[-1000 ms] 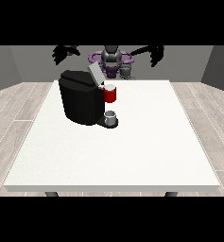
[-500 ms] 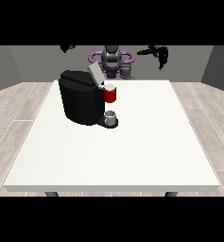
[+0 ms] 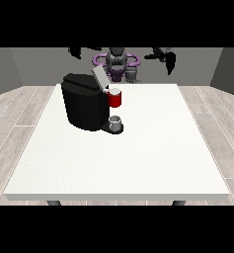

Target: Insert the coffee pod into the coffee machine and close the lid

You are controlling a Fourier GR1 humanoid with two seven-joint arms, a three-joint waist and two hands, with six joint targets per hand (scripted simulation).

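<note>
Your coffee machine (image 3: 88, 106) sits far-left on the counter (image 3: 138, 158), lid (image 3: 99, 78) tilted up, a grey thing (image 3: 116, 121) at its base. Both hands (image 3: 75, 51) (image 3: 169, 62) hover beyond the far edge; whether their fingers are open or curled, I cannot tell.

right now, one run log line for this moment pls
coffee machine: on table, lid up | red thing at the machine | hand at view's right: raised, holding nothing | hand at view's left: raised
</note>
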